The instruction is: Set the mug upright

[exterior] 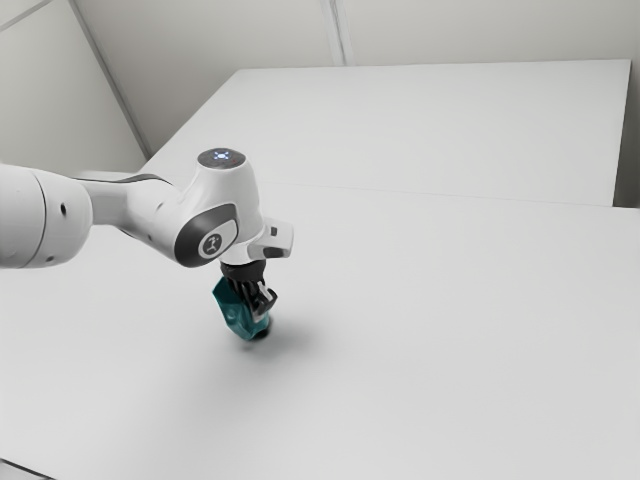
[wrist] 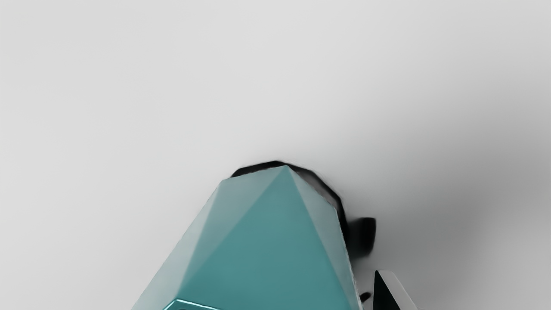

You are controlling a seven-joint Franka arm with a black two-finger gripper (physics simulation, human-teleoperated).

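Pincer (exterior: 262,303): one, black, pointing down close against the mug; whether spread, pressed together or pinching, cannot tell.

Mug (exterior: 236,312): one, teal, faceted, at the pincer, on the side toward the exterior view's left. Posture tilted, not upright; wider end high, narrower end low. Contact with the surface not certain.

Dark part (wrist: 320,185): at the mug's narrower end, showing past its edge in the wrist view; probably the base, by judgement.

Arm (exterior: 145,215): white, reaching in above the mug from the exterior view's left.

Surface (exterior: 430,320): pale, plain, below the mug and spreading out all around it. Soft shadow (exterior: 300,335), just beside the mug, toward the exterior view's right.

Handling notes, all by judgement. Step in hand: righting the mug. Hold to be made sure of before any turning; sloping facets likely to slip under a weak or off-centre pinch. Rotation slow, about the tilt, until the base lies level over the surface. Lowering gentle, the whole base to bear before letting go. Hazards: release on one edge, tipping the mug; a sideways drag on withdrawal, toppling it.
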